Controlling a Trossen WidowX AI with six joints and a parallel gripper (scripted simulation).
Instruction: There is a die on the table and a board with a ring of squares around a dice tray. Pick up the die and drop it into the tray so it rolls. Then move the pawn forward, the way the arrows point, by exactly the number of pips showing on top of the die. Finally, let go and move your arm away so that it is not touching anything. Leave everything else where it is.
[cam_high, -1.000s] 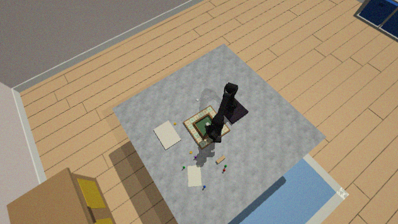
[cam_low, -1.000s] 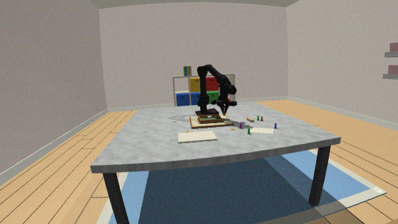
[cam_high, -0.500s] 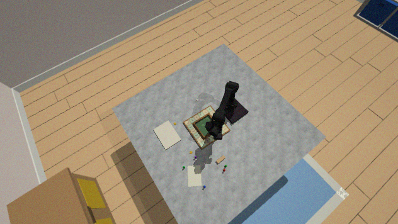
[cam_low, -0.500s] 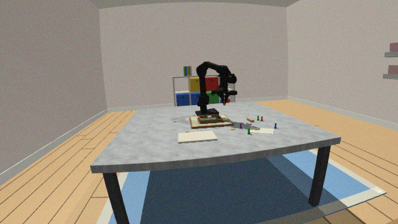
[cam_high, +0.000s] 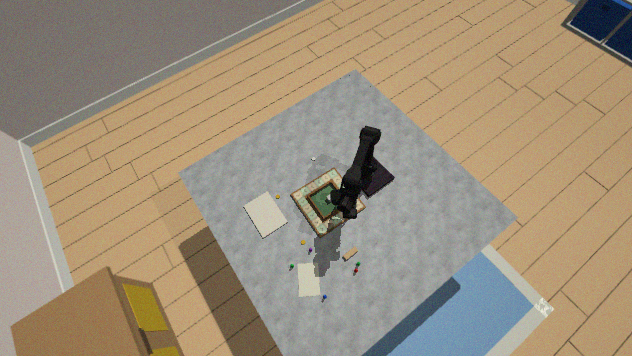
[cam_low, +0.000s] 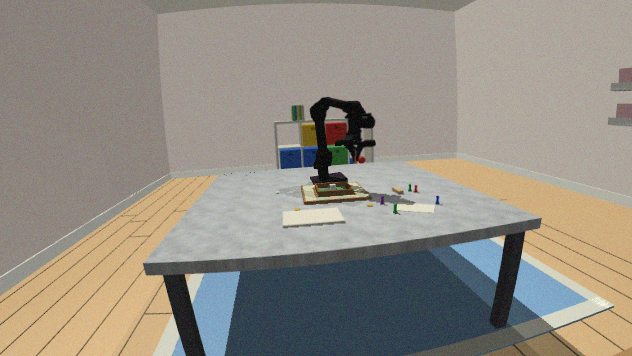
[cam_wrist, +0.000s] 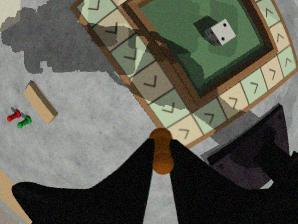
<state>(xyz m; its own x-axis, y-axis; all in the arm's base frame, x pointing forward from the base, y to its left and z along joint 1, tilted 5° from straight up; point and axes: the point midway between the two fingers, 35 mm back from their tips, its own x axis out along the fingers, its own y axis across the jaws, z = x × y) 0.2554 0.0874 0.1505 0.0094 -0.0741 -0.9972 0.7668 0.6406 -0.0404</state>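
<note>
My gripper (cam_low: 355, 156) (cam_wrist: 161, 144) is shut on the orange pawn (cam_wrist: 163, 164) and holds it above the near corner of the board (cam_low: 306, 200) (cam_wrist: 184, 132), clear of its squares. The arm hides the fingertips in the top view. The white die (cam_wrist: 223, 31) (cam_low: 332, 186) lies inside the green-floored dice tray (cam_wrist: 165, 20) in the middle of the board. Its upper face appears to show two pips in the wrist view. Arrows are printed on the ring squares around the tray.
A wooden block (cam_high: 350, 253) (cam_wrist: 41, 102) lies off the board, with a green pawn (cam_high: 358, 264) and a red pawn (cam_high: 356, 270) beyond it. Purple (cam_high: 310, 249), green (cam_high: 292, 266) and blue (cam_high: 324, 297) pawns stand farther out. Two pale sheets (cam_high: 265, 215) (cam_high: 308, 280) and yellow discs (cam_high: 278, 197) (cam_high: 303, 242) lie around.
</note>
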